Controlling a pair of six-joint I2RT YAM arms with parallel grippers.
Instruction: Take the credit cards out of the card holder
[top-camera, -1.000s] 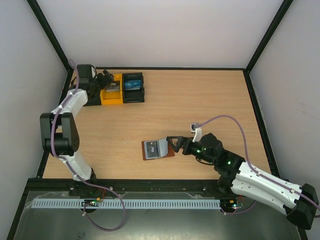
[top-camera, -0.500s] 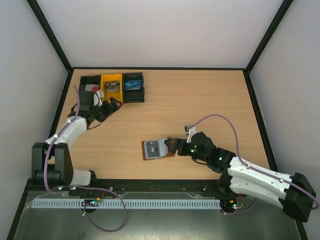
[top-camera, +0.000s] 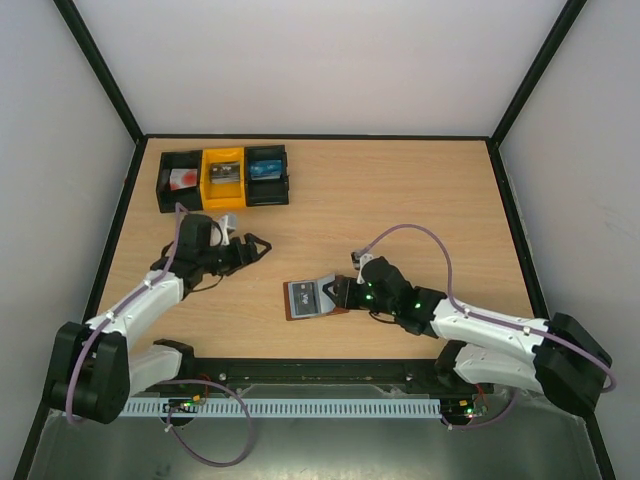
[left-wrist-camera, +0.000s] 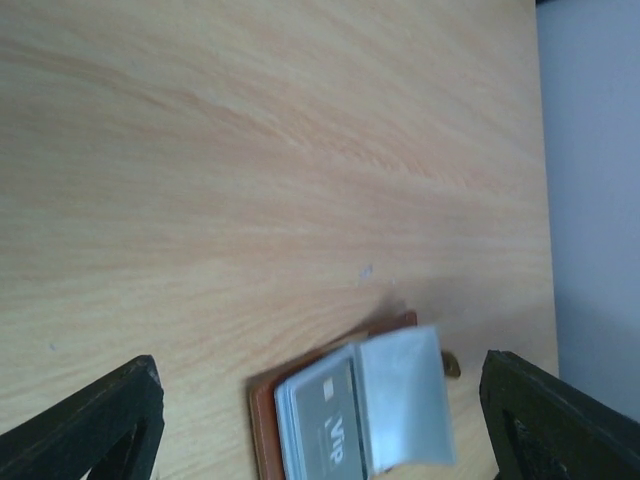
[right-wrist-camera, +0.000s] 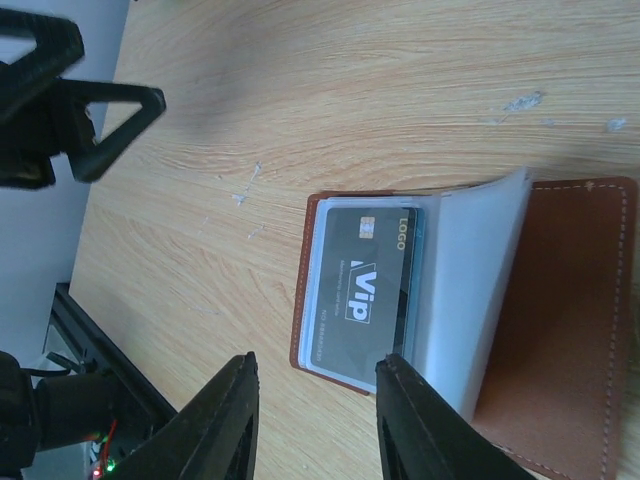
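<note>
The card holder lies open on the table, a brown wallet with a grey-blue sleeve flap standing up. A black card marked VIP sits in its left pocket, and a blue edge shows beside it. My right gripper hovers over the wallet's near edge, its jaws apart and nothing clamped between them. In the top view it is at the flap. My left gripper is open, left of the wallet and apart from it. Its wrist view shows the wallet between its fingers.
Three small bins stand in a row at the back left: black, yellow and black, each with something inside. Black frame rails border the table's left and right edges.
My left arm has swung from the bins down towards the wallet. My right gripper has moved in over the wallet and its jaws have narrowed.
</note>
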